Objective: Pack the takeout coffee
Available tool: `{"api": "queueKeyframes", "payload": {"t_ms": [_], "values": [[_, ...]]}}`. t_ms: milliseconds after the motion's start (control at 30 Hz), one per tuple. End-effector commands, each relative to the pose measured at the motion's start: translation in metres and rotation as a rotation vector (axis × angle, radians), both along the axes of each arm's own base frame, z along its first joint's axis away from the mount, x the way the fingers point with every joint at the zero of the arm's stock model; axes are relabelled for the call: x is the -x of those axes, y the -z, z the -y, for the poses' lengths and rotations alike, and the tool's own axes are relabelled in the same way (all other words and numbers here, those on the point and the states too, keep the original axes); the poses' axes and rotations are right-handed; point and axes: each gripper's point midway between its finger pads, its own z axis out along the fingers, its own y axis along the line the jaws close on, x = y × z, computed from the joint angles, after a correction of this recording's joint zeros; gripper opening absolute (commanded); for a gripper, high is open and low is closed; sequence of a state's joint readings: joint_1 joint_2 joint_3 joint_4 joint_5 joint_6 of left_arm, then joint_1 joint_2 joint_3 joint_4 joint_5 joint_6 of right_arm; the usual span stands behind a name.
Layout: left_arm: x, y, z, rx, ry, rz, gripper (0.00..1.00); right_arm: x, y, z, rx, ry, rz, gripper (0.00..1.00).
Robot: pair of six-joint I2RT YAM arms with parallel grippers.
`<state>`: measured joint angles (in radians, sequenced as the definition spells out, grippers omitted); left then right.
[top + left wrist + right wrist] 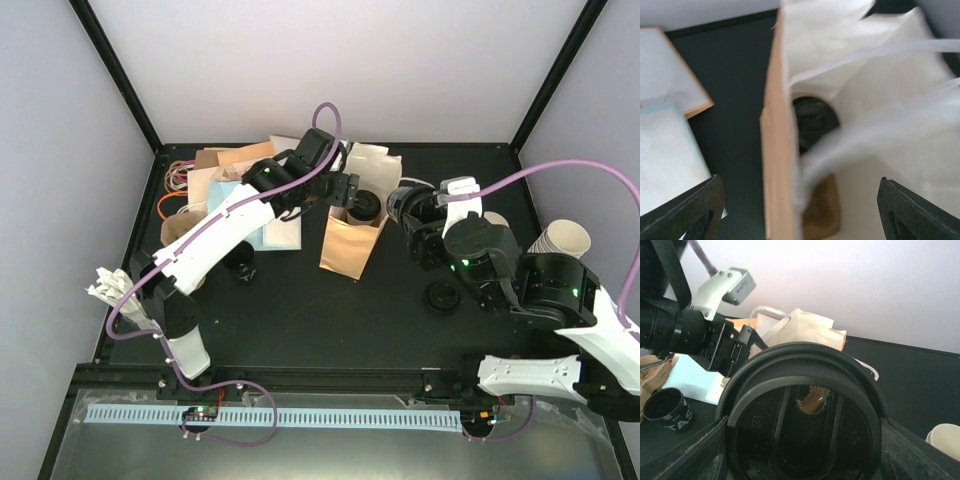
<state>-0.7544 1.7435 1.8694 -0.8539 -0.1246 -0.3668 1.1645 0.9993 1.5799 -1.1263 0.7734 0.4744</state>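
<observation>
Coffee [362, 205] stands inside the bag [345, 245], with only its black top showing. Left gripper [345, 188], jaws wide apart and empty, straddles one bag wall. Right gripper [398, 207], just right of the bag, clamps a black lid [802, 440] across its rim.

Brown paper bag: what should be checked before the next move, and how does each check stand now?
1. Brown paper bag upright, mouth open: ok.
2. Takeout coffee cup down in the bag, only its round black lid showing: ok.
3. Left hand open, straddling the bag's side wall: ok.
4. Right hand holding a separate round black plastic lid: ok.
5. Bag's white handles clear of both hands: cannot tell.
</observation>
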Motion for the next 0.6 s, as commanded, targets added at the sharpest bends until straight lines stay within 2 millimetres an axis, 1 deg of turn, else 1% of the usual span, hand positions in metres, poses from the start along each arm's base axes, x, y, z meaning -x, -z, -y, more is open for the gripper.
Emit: {"api": "queueKeyframes", "payload": {"t_ms": [0, 133, 267, 333, 433, 567], "values": [[-0.001, 0.01, -0.032, -0.15, -0.09, -0.006, 0.85, -0.002, -0.008, 0.016, 0.003, 0.056, 0.042, 0.76], [-0.003, 0.016, -0.026, -0.139, -0.074, 0.002, 0.85, -0.002, -0.006, 0.021, 0.0, 0.065, 0.046, 0.76], [-0.008, 0.022, -0.028, -0.164, -0.088, 0.0, 0.82, -0.001, 0.0, 0.021, 0.005, 0.064, 0.037, 0.75], [-0.008, 0.02, -0.031, -0.171, -0.094, -0.002, 0.81, -0.001, 0.003, 0.021, 0.007, 0.065, 0.034, 0.75], [-0.002, 0.004, -0.031, -0.136, -0.084, 0.006, 0.82, -0.001, 0.006, 0.022, 0.012, 0.068, 0.033, 0.75], [0.008, -0.015, -0.026, -0.037, -0.036, 0.038, 0.87, -0.002, 0.006, 0.018, 0.011, 0.06, 0.04, 0.75]]}}
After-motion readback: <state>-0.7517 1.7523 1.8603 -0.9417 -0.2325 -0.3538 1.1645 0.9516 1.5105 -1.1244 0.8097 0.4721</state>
